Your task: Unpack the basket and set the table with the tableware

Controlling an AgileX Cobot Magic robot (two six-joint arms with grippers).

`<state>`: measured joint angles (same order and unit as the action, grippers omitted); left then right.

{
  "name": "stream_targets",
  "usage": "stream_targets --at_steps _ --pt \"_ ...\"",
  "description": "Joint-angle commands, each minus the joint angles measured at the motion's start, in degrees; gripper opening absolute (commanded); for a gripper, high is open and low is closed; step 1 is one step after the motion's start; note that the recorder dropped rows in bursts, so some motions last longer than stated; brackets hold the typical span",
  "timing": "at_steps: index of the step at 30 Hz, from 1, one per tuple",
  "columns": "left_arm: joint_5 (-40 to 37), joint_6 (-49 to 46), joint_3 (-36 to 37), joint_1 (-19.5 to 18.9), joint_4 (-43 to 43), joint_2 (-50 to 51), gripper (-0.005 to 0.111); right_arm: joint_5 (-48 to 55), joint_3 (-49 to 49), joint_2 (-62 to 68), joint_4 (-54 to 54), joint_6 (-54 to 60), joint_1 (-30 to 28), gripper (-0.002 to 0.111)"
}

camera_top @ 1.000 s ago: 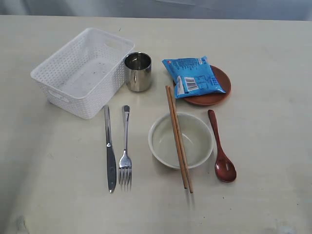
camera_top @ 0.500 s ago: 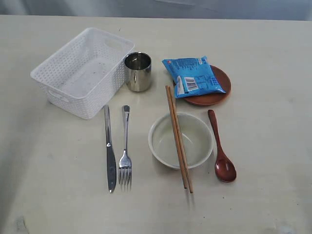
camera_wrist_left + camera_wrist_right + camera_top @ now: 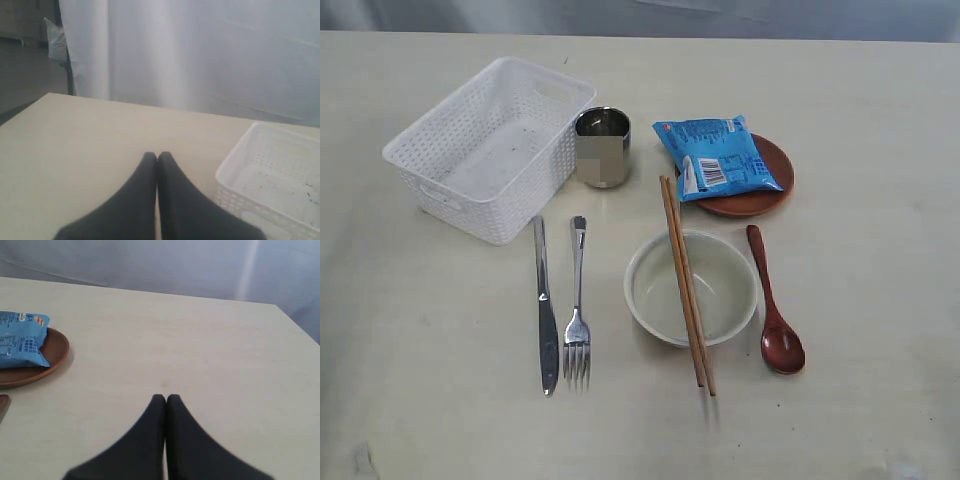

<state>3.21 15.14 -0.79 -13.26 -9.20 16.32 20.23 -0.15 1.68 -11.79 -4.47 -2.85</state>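
Exterior view: the white woven-look plastic basket [image 3: 485, 150] is sitting on the cream bench [image 3: 860, 150]. Rightward, steel knife [image 3: 545, 310], fork [image 3: 577, 320], shiny round cup [image 3: 603, 148], cream bowl [image 3: 732, 285] carrying wooden chopsticks [image 3: 686, 290], reddish plate [image 3: 750, 206] and dark-red spoon [image 3: 775, 320] are resting. I am holding my left gripper [image 3: 157, 156] and right gripper [image 3: 165, 398] pinched together.

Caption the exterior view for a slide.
Empty white plastic basket beside steel cup, knife, fork, cream bowl under wooden chopsticks, dark red spoon, blue packet on brown plate.

A cream table [image 3: 860, 400] carried a bowl [image 3: 732, 285]. A fork [image 3: 577, 320] and knife [image 3: 545, 310] lay side by side left of the bowl, a spoon [image 3: 775, 320] just right, a plate [image 3: 752, 206] beyond, and a cup [image 3: 603, 148] and basket [image 3: 470, 205] beyond-left.
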Motion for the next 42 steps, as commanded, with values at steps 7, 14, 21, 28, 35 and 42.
stream_targets --at_steps 7,14,21,28,35,42 --pt "-11.9 2.9 0.8 -0.2 -2.1 -0.3 0.000 -0.4 0.2 -0.4 -0.2 0.0 -0.4 0.000" --pt "-14.4 2.9 0.8 -0.2 -2.2 -0.3 0.000 -0.4 0.2 -0.4 -0.2 0.0 -0.4 0.000" --pt "-14.4 2.9 0.8 -0.2 -2.2 -3.3 0.000 -0.4 0.2 -0.4 -0.2 0.0 -0.4 0.000" --pt "-14.4 2.9 0.8 -0.2 -2.3 -16.3 0.000 -0.4 0.2 -0.4 -0.2 0.0 -0.4 0.000" --pt "-14.9 2.9 0.8 -0.2 -2.3 -16.3 0.000 -0.3 0.2 -0.4 -0.2 -0.1 -0.4 0.000" --pt "-15.8 2.6 0.8 -0.2 -2.3 -16.3 0.000 -0.3 0.2 -0.4 -0.2 -0.1 -0.4 0.000"
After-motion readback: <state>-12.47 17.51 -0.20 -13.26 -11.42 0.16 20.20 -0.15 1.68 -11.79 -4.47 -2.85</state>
